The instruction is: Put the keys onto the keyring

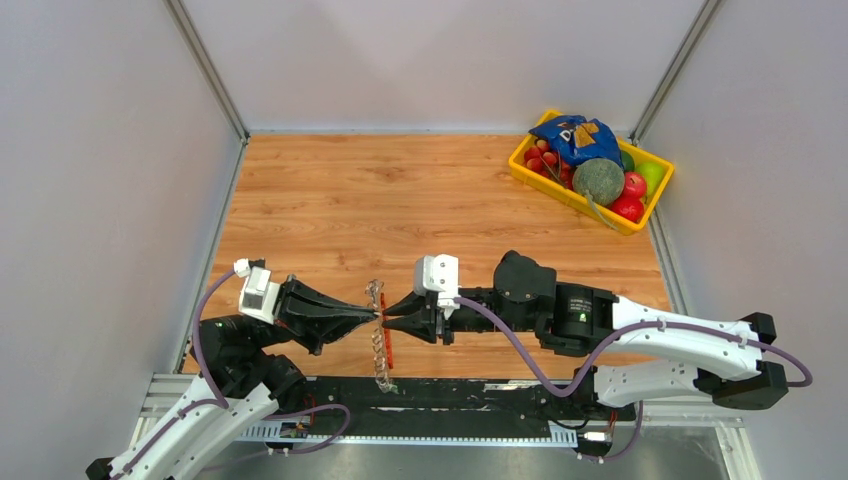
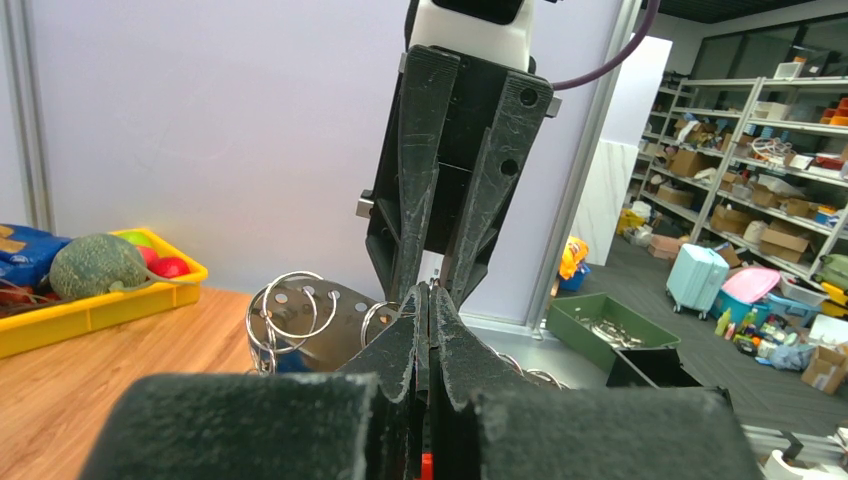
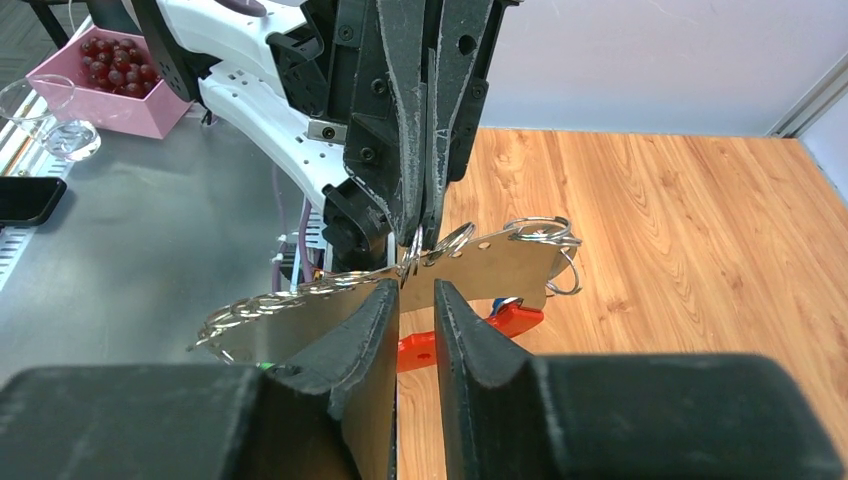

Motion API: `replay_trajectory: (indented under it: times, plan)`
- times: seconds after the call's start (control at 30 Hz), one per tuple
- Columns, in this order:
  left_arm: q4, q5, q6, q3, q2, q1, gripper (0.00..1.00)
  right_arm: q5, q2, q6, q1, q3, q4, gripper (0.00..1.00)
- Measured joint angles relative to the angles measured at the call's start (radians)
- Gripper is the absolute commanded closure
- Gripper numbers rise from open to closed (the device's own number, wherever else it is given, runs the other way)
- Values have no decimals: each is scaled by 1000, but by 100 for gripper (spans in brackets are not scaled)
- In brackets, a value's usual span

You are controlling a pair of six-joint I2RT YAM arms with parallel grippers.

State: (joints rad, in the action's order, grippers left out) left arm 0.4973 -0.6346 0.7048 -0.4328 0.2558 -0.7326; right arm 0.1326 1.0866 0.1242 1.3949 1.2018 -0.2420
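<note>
The left hand [image 1: 374, 317] is pressed together, its tips meeting the keyring [image 3: 452, 238] on the top edge of a shiny metal plate [image 3: 500, 268]. Facing it tip to tip, the right hand [image 1: 388, 317] stands slightly spread before that plate's flat side. A red strip [image 1: 387, 346] shows below.

You're nose to nose, tip facing tip.
Your left end effector [image 1: 374, 315] is pinched closed; your right end effector [image 1: 388, 317] faces it head-on, level, its fingers slightly parted.
</note>
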Motion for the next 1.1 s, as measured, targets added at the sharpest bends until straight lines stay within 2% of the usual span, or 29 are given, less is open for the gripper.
replay_trajectory:
  times: [0.3, 0.57, 0.73, 0.97, 1.1]
  plan:
    - [-8, 3, -3, 0, -2, 0, 100, 8, 13, -6, 6, 3, 0, 78]
    - [-11, 7, -6, 0, -11, 0, 100, 13, 13, -11, 14, 4, 0, 95]
    - [-11, 7, -7, 0, -11, 0, 100, 14, 13, -10, 16, 4, 0, 88]
    - [-9, 7, -6, 0, -11, 0, 100, 16, 20, -10, 19, 19, 0, 87]
    - [-6, 7, -6, 0, -12, 0, 100, 15, 24, -10, 19, 24, 0, 100]
